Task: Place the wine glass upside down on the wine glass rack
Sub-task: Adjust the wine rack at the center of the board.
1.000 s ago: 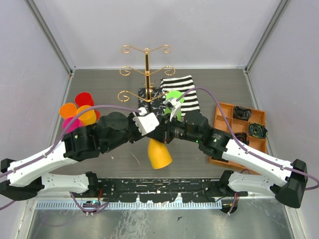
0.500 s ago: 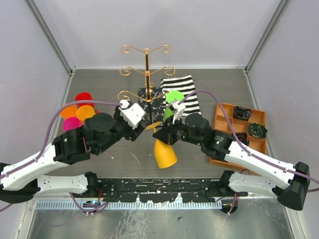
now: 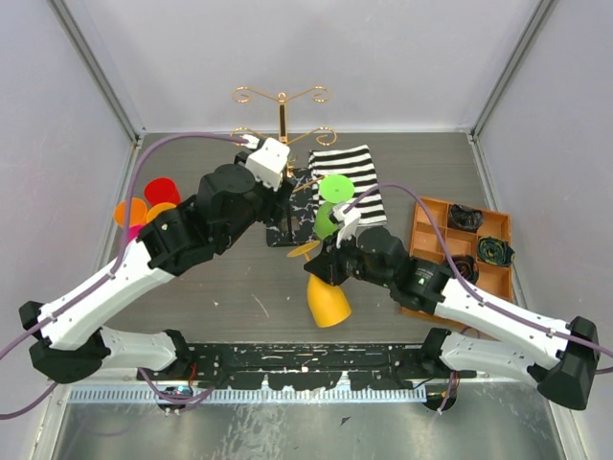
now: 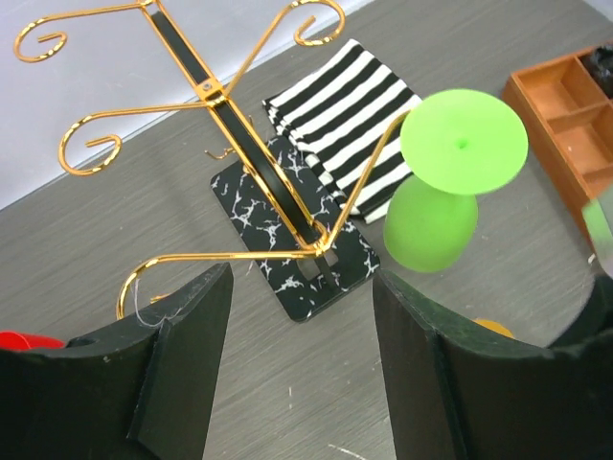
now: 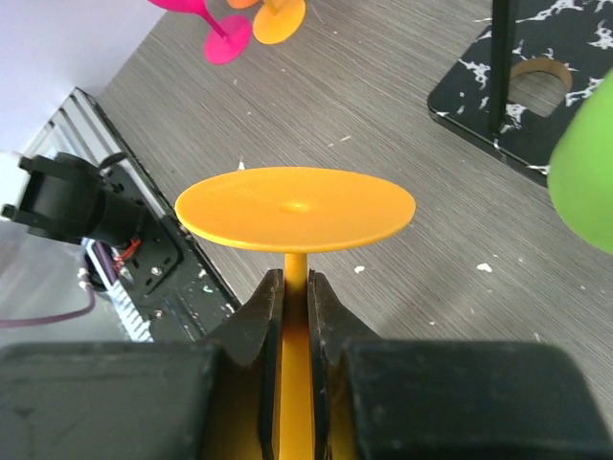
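Note:
My right gripper (image 5: pixel 295 287) is shut on the stem of the orange wine glass (image 5: pixel 295 208), just below its round foot. From above, the glass (image 3: pixel 329 302) is off the table and tilted, with its foot toward the rack and its bowl toward the near edge. The wine glass rack (image 3: pixel 281 115) is a gold wire stand on a black veined base (image 4: pixel 287 259). A green glass (image 4: pixel 450 182) hangs upside down from one of its arms. My left gripper (image 4: pixel 302 326) is open and holds nothing. It hovers just left of the rack's post (image 3: pixel 283 192).
Several red, orange and pink glasses (image 3: pixel 144 206) stand in a cluster at the left. A black-and-white striped cloth (image 3: pixel 350 177) lies right of the rack. An orange tray (image 3: pixel 426 216) with black parts sits at the right edge.
My left gripper has opened, let go of the orange glass and swung up and back to the rack. The right gripper keeps the stem and has drifted slightly toward the near right.

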You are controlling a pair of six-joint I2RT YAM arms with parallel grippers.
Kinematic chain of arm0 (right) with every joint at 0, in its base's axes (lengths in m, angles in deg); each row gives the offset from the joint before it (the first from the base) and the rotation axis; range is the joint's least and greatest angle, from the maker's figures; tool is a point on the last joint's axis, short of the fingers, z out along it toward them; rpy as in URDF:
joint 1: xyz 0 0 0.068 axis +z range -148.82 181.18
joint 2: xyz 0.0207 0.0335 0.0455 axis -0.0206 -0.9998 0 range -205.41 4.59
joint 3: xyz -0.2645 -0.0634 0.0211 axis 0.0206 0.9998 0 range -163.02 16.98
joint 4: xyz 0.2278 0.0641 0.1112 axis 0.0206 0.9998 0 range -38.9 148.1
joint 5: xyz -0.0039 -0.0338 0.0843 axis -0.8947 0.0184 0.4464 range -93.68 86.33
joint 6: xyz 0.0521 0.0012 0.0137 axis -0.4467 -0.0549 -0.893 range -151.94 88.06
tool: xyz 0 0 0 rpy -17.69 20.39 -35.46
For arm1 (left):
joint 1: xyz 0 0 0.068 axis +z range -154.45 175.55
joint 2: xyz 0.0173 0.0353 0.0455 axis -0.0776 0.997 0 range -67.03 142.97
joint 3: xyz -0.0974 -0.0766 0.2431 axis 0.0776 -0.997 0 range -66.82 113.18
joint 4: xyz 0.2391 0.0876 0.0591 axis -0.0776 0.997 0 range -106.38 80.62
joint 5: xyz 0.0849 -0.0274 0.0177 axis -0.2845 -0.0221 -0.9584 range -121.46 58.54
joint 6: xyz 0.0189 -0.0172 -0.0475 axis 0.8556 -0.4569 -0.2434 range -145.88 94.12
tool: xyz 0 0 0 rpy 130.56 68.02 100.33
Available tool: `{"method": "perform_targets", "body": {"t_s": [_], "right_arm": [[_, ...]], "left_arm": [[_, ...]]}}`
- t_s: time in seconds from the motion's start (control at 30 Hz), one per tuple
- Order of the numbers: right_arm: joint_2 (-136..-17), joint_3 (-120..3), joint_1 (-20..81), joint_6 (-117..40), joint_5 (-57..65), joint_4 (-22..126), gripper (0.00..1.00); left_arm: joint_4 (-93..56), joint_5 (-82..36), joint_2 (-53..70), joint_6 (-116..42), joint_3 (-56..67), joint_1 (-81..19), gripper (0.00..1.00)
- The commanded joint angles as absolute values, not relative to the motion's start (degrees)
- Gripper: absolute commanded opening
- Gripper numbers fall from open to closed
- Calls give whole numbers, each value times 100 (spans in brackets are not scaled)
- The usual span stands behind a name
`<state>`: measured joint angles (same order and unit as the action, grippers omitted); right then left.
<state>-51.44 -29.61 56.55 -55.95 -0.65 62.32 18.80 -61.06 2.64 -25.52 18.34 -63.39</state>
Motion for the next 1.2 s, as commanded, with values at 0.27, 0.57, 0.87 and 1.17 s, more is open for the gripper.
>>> {"method": "perform_targets", "body": {"t_s": [0.27, 0.57, 0.87, 1.17], "right_arm": [[-3792, -2292, 5668, -4804, -801, 5722, 1], [-3298, -2449, 5672, -4638, -1288, 6448, 1], [-2773, -2462, 5666, -4749, -1790, 6858, 1], [-2550, -2428, 5672, -4788, -1919, 6948, 1]], "left_arm": [[2352, -6238, 1141, -3295, 2727, -5721, 67], [2554, -6117, 1792, -3800, 3285, -5122, 68], [2668, -5894, 2431, -4199, 3836, -4884, 77], [2866, -5661, 3092, -4284, 4388, -4840, 76]]}}
